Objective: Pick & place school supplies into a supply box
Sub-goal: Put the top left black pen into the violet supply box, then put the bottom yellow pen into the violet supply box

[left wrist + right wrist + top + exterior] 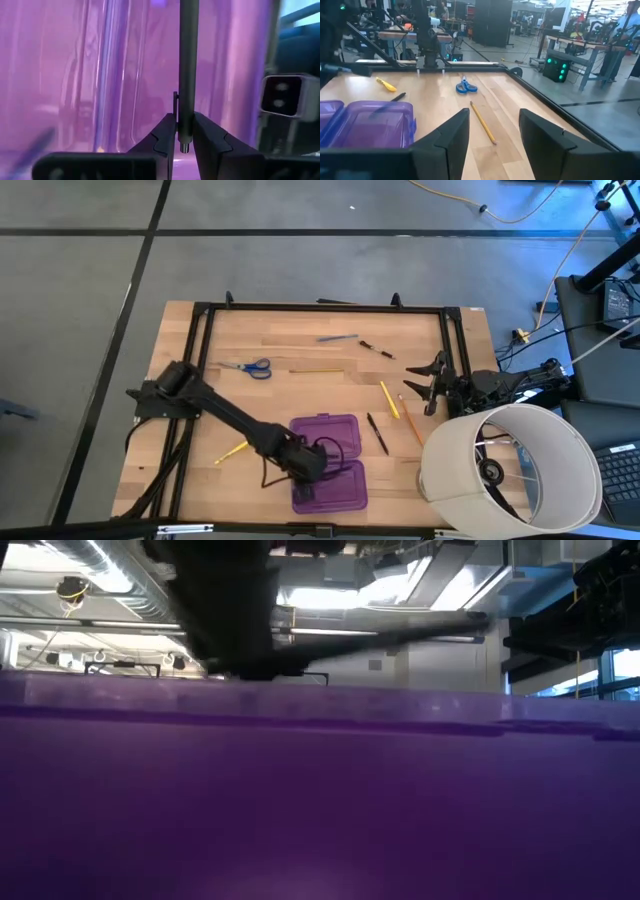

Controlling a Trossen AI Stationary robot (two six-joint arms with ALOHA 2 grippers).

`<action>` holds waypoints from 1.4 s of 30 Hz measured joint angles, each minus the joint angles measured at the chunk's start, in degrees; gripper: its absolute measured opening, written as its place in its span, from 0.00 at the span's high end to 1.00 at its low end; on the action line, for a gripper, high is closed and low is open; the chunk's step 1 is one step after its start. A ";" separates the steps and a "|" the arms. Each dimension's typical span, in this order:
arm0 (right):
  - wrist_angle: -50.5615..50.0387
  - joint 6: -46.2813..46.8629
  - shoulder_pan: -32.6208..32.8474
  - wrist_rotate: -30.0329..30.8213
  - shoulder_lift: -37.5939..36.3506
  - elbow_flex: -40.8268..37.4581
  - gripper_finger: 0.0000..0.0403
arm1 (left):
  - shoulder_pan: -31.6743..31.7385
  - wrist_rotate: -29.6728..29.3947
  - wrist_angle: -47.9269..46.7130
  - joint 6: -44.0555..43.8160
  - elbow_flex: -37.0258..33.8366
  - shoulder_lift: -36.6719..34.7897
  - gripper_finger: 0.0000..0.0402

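Note:
The purple translucent supply box [327, 463] lies open near the table's near edge, and its wall [320, 800] fills the low view. My left gripper [318, 462] [184, 131] is over the box, shut on a dark pen [188, 60]. My right gripper [432, 387] [492, 135] waits open at the table's right side. On the wood lie blue-handled scissors [250, 367] [465, 87], a blue pen [337, 338], black pens [377, 350] [377, 433], and yellow pencils [389, 399] [232, 450] [315, 370] [482, 122]. My left gripper pinches the dark pen between its two fingers [162, 137], close to one end of the pen [184, 140]. That short end shows just behind the fingertips. The long part of the pen [188, 60] runs out past the fingers, in front of the box's purple inside.
A large white cylinder [505, 465] stands at the table's near right corner, close to my right arm. A black frame [320, 307] runs along the table's far and side edges. Bare wood lies between the box and the scissors.

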 joint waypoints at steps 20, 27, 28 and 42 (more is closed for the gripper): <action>-0.11 16.39 0.00 -0.74 0.00 0.00 0.56 | -0.10 -2.24 -11.40 8.33 1.83 4.78 0.88; -0.09 16.46 0.00 -0.72 0.00 0.00 0.56 | 0.16 -2.60 -11.38 13.75 1.83 4.78 0.88; -0.09 16.46 0.02 -0.72 0.00 0.02 0.56 | 0.34 -2.55 -11.40 13.64 1.83 4.78 0.88; -0.05 16.11 0.01 -0.71 0.00 0.00 0.56 | 1.32 -1.56 -11.38 13.17 1.83 4.69 0.78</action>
